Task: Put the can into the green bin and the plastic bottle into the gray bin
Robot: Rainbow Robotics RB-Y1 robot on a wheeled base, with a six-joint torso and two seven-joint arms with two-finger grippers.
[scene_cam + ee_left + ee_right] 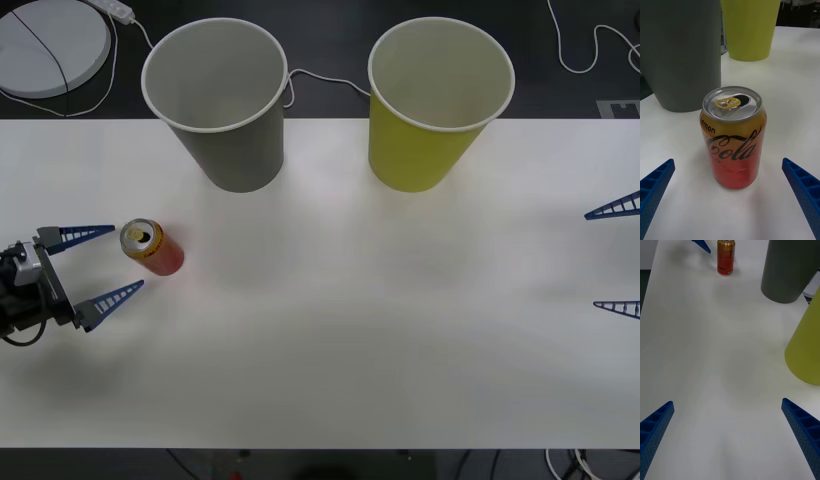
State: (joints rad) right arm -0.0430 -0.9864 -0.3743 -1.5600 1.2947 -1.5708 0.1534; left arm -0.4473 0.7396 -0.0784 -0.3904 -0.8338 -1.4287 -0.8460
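can [152, 247] upright, gray bin [222, 105] behind

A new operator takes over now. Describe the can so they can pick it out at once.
On the white table, look at the robot's left side, nearer the robot than the gray bin. There the can stands upright just ahead of the open left gripper. It is far smaller than the gray bin and the green bin, orange fading to red, with an opened pull-tab top.

Left gripper [110, 265] low at left, fingers spread; right gripper [615, 257] spread at right
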